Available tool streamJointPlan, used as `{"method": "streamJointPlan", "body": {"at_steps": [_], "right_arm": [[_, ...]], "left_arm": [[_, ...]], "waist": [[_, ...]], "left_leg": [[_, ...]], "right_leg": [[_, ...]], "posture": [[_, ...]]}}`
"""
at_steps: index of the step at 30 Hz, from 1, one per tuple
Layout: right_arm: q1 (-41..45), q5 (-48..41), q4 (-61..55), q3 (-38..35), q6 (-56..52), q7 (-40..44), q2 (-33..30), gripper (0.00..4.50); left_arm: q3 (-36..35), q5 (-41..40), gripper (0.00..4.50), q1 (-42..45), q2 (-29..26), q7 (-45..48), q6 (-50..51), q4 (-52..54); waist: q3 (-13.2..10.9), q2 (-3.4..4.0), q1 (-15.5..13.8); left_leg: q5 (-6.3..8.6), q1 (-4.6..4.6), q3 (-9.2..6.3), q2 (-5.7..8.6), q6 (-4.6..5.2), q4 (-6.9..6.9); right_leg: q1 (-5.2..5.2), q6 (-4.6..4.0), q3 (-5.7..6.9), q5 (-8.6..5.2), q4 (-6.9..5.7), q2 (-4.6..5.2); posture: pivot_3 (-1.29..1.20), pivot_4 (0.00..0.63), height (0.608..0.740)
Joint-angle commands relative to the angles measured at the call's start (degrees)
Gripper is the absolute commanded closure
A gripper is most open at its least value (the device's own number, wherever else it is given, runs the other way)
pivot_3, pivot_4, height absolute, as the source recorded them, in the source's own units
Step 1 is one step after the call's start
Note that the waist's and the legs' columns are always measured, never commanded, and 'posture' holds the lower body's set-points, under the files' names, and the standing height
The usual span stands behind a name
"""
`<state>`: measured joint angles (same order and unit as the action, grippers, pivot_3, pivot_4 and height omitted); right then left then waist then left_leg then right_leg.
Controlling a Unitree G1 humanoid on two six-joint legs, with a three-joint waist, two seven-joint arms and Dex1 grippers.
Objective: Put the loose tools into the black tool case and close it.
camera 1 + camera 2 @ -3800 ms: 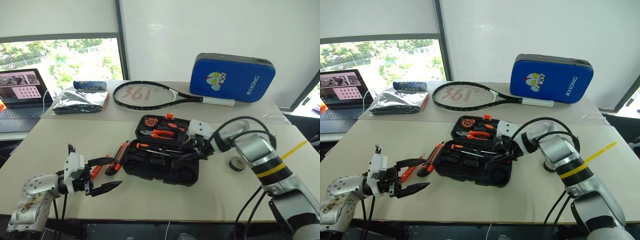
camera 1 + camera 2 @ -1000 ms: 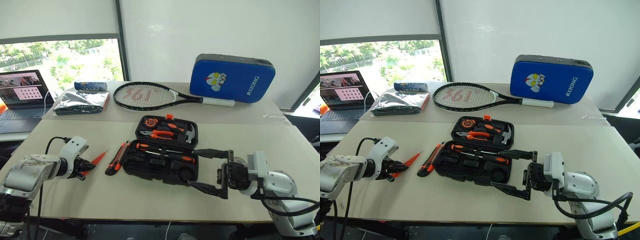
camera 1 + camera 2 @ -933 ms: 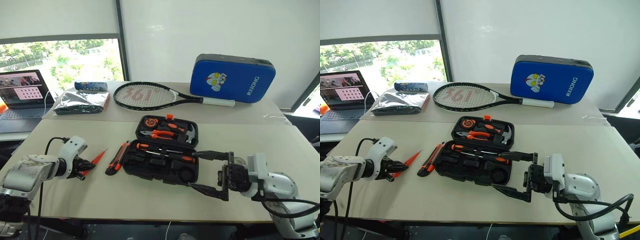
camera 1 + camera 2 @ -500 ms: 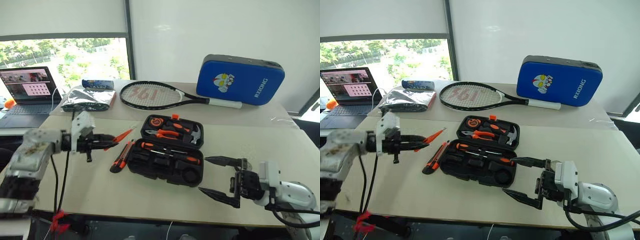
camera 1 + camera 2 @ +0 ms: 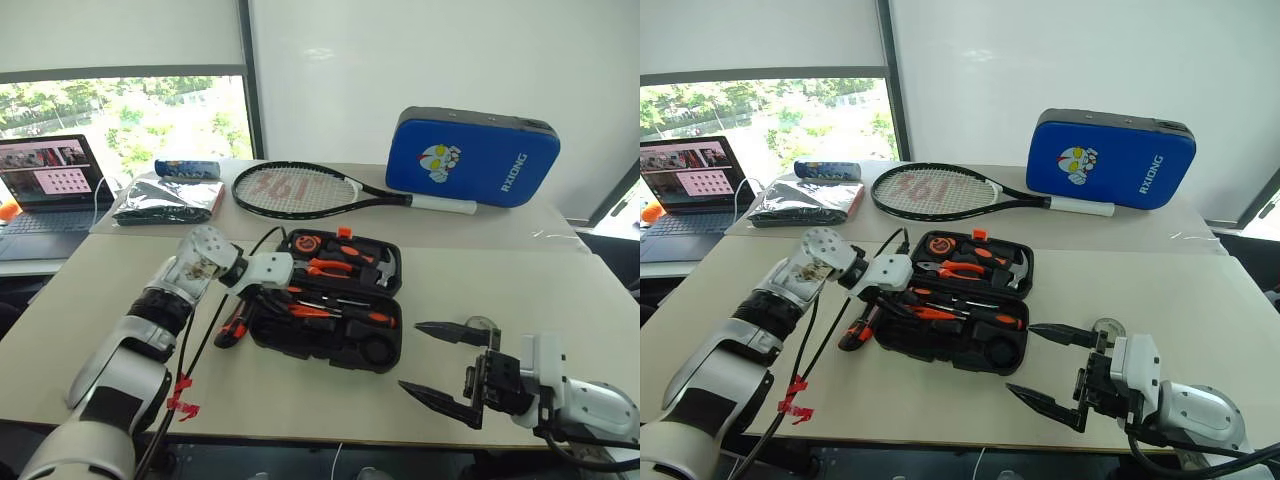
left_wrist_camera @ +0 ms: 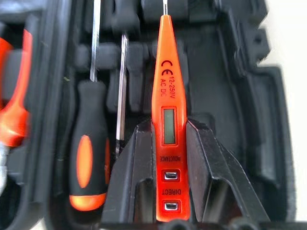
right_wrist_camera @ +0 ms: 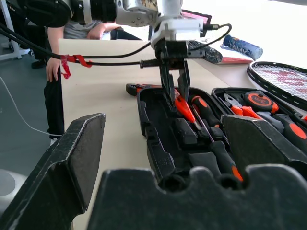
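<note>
Bare table [image 5: 60, 330] runs along the left edge, and the utility knife [image 5: 232, 325] lies just beside the open black tool case [image 5: 335, 345]. The left gripper [image 6: 164, 143] tilts down over the case's front half, its 2 fingers pinching the tester screwdriver [image 6: 164, 115]. Right of the case, over open tabletop, the right gripper [image 5: 440, 362] hangs level, spread wide, the roll of tape behind it.

Utility knife [image 5: 231, 327] — half hidden behind the left arm.
</note>
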<state>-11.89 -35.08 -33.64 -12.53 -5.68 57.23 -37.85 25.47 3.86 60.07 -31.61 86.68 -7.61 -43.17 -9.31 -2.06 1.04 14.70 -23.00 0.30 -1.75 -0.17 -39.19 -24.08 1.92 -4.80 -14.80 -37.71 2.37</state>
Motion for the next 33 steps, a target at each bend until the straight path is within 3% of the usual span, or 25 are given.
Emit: {"method": "streamJointPlan", "body": {"at_steps": [1,12,29,31,33], "right_arm": [[-0.2,-1.2,-3.4,-0.6,-0.3,-1.8,0.3,0.0],[0.0,-1.3,-3.9,0.3,-0.6,-3.0,0.0,0.0],[1.8,-0.6,-2.7,1.7,-0.4,-2.6,0.0,0.0],[1.8,-0.5,-2.4,1.8,-0.2,-2.4,0.1,0.0],[1.8,-0.4,-2.1,1.8,0.1,-2.2,0.2,0.0]], "left_arm": [[0.5,3.7,4.08,2.3,1.0,-2.2,-1.4,-3.2],[0.8,6.2,4.08,2.8,1.7,0.5,-1.9,-3.3],[1.3,9.9,4.08,2.8,3.4,-0.4,6.5,-1.6],[0.1,8.3,3.07,2.7,3.5,0.7,6.9,-0.1],[-0.9,7.1,2.43,2.4,3.1,1.7,5.5,1.2]], "waist": [[0.0,0.0,-0.1],[0.0,0.0,0.0],[0.0,0.02,0.1],[0.0,0.01,0.1],[0.0,0.01,0.1]], "left_leg": [[0.0,0.01,-0.01,0.01,0.0,-0.02],[0.0,0.08,-0.01,0.01,0.0,-0.03],[-0.02,0.26,-0.01,0.02,0.01,-0.06],[-0.02,0.27,-0.01,0.02,0.01,-0.06],[-0.02,0.23,-0.01,0.02,0.01,-0.07]], "right_leg": [[0.02,0.02,0.01,0.01,0.0,0.01],[0.03,0.03,-0.02,0.01,-0.13,0.0],[0.2,0.04,-0.04,0.01,-0.24,0.0],[0.21,0.04,-0.04,0.0,-0.23,0.0],[0.19,0.04,-0.04,0.0,-0.22,0.0]], "posture": [[0.0,0.15,0.74],[0.0,0.15,0.74],[0.0,0.15,0.74],[0.0,0.15,0.74],[0.0,0.15,0.74]]}}
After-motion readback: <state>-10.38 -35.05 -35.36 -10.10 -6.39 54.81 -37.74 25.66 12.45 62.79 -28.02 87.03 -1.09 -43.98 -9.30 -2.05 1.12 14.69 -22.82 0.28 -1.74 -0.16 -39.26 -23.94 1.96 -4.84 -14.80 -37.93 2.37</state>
